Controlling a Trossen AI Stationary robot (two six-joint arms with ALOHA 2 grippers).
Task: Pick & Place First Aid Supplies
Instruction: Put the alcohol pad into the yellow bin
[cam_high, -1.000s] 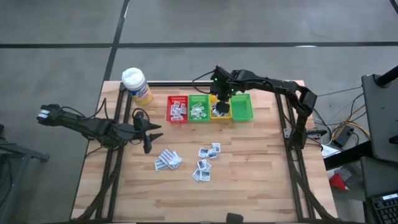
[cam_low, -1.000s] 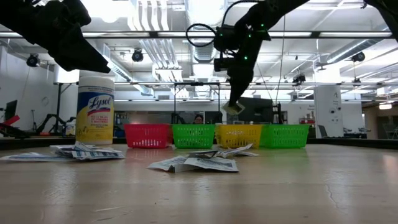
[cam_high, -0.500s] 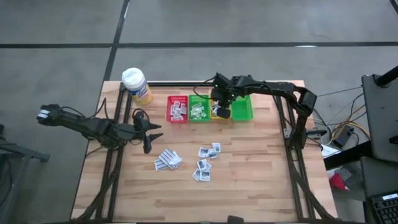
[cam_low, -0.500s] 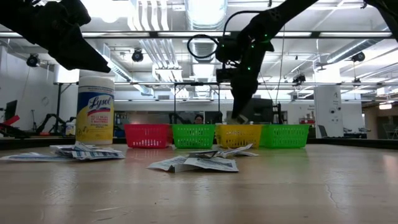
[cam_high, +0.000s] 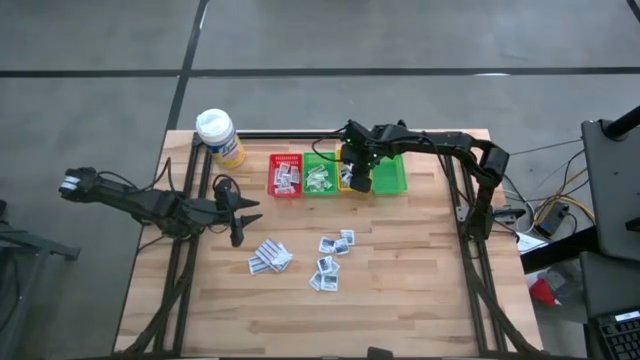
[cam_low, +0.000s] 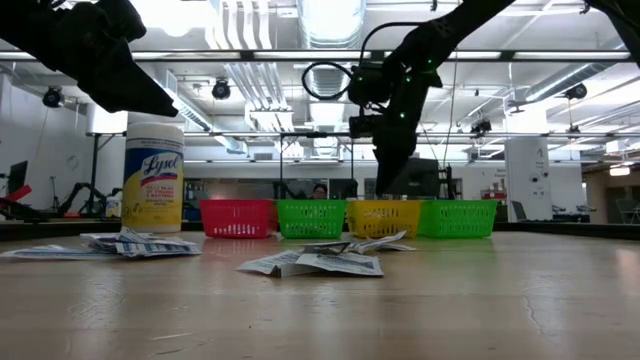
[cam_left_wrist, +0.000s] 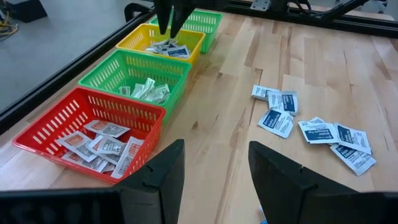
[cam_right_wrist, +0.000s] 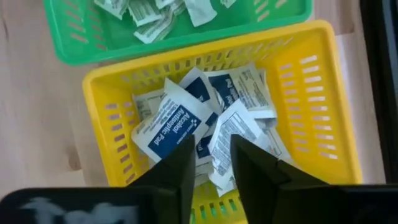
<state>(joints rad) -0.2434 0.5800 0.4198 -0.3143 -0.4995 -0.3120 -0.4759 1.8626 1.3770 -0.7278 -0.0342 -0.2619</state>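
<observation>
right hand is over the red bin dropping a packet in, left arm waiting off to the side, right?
Not the red one: the right hand hangs over the yellow bin, as the right wrist view shows. The left hand does wait off to the side.

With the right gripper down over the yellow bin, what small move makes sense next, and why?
Probably lift the right gripper straight up out of the yellow bin. Its fingers stand parted with nothing between them, and a blue-print packet lies loose on the pile just below. More packets on the table remain to be sorted; the left gripper waits open near them.
</observation>
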